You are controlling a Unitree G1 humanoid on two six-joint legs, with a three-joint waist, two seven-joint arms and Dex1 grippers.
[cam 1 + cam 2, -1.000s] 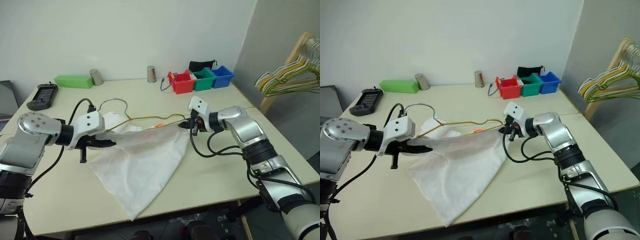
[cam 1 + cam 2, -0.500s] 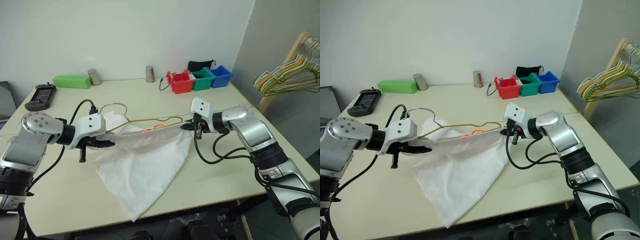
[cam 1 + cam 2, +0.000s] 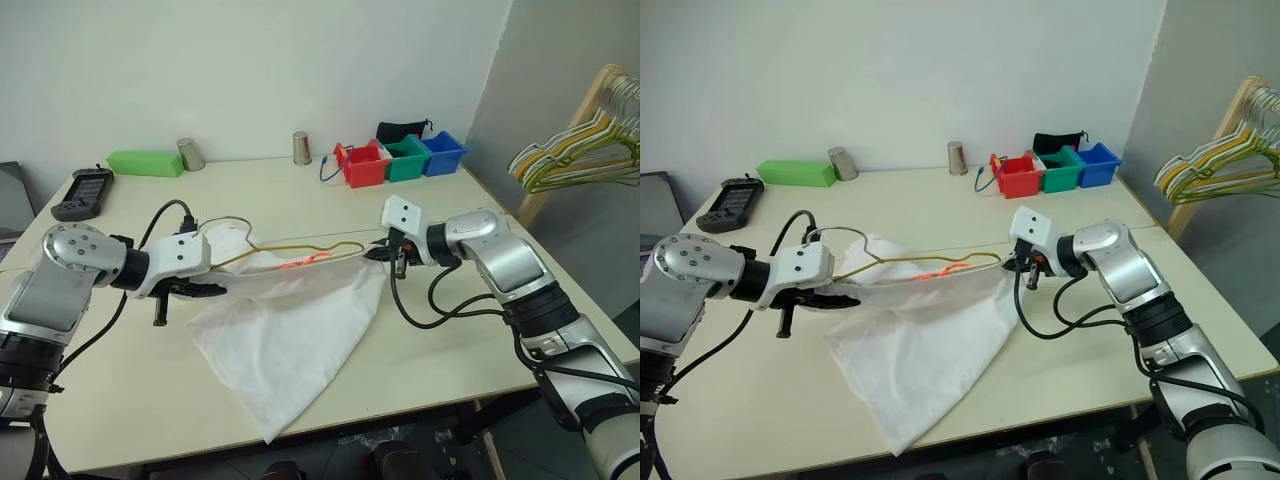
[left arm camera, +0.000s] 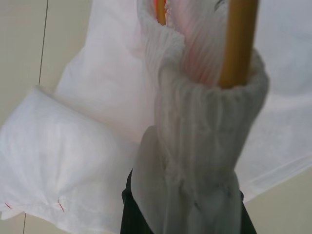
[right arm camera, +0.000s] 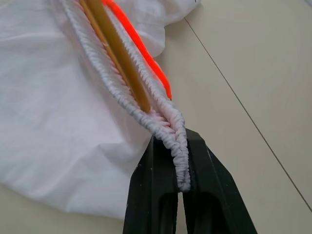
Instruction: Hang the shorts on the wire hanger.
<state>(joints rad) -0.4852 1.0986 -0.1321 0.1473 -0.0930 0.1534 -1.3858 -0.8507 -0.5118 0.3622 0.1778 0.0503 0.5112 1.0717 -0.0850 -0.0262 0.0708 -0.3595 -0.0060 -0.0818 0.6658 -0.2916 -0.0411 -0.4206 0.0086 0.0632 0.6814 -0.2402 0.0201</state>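
Shorts (image 3: 285,325) hang over the near part of the table (image 3: 470,345), their lower corner trailing toward the near edge, the waistband stretched taut between both arms. Left gripper (image 3: 205,291) is clamped on the waistband's left end, right gripper (image 5: 181,183) pinches its right end, the ribbed elastic squeezed between the black fingers (image 5: 151,195). Hanger (image 3: 300,247) sits inside the stretched waistband, its yellow bar running just beside an orange cord, its hook rising past the left gripper. Farther off stand red, green and blue bins (image 3: 400,158), two metal cups and a green box (image 3: 147,162).
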